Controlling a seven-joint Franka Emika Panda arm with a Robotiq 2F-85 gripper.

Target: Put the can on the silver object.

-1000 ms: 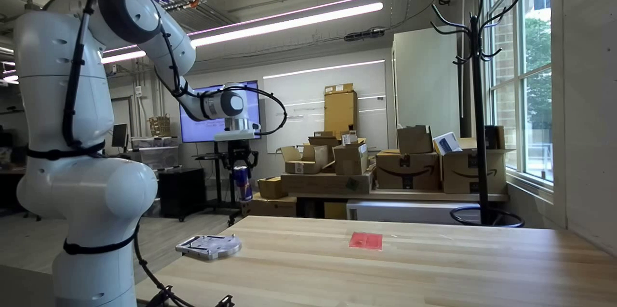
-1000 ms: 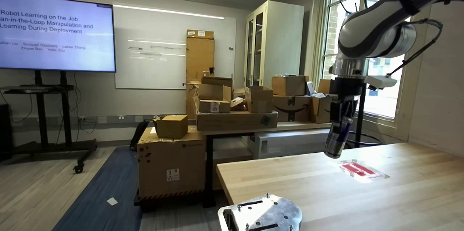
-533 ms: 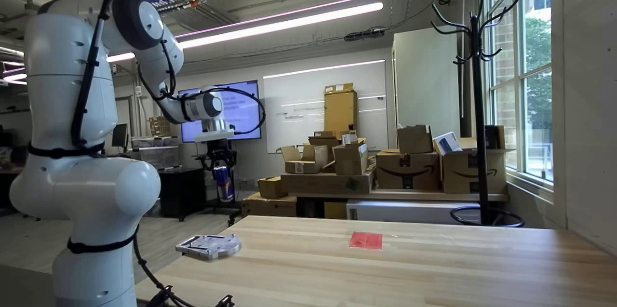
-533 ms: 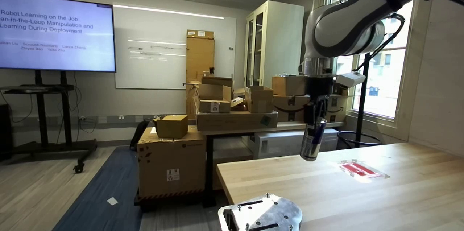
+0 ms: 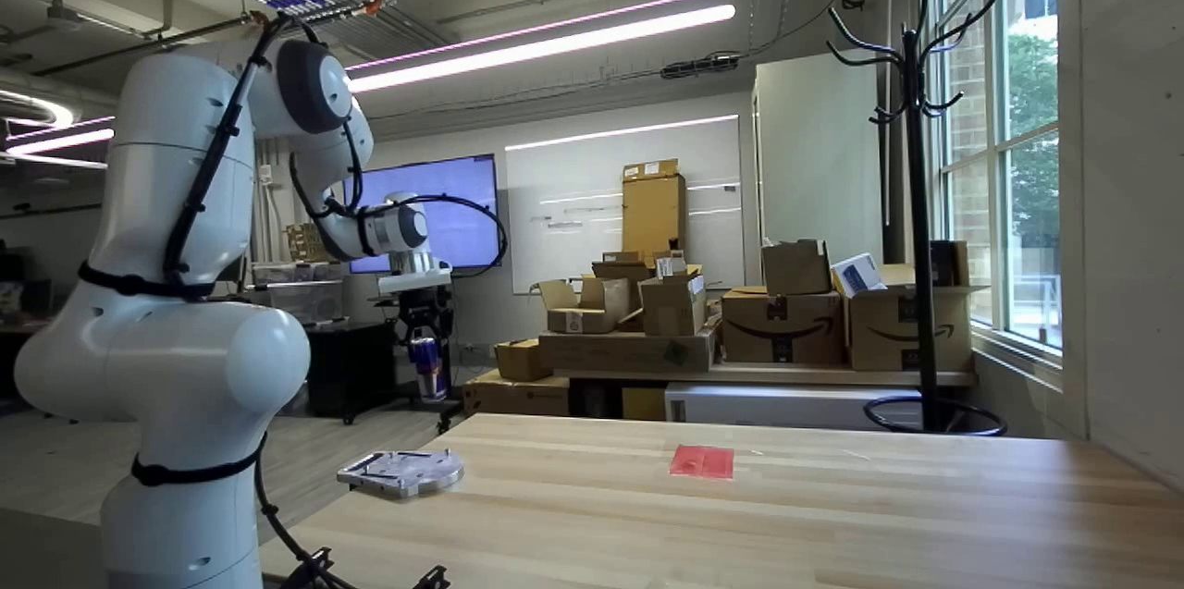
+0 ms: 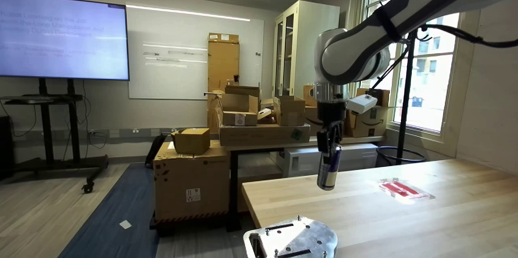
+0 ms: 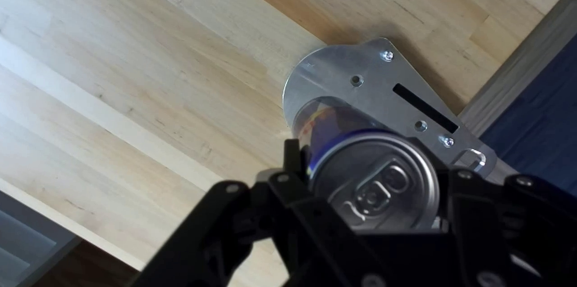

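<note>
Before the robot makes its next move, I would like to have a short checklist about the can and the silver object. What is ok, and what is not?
1. The can is held by the gripper: ok, gripped at its upper part.
2. The can is off the table: ok, it hangs in the air.
3. The can is upright: not ok, it leans in an exterior view.
4. The can is directly over the silver object: cannot tell; they overlap in the wrist view, but its angle is slanted.
5. The silver object has a smooth top: not ok, small screws stick up.
6. The silver object is fully supported: cannot tell; one end seems to pass the table edge.
</note>
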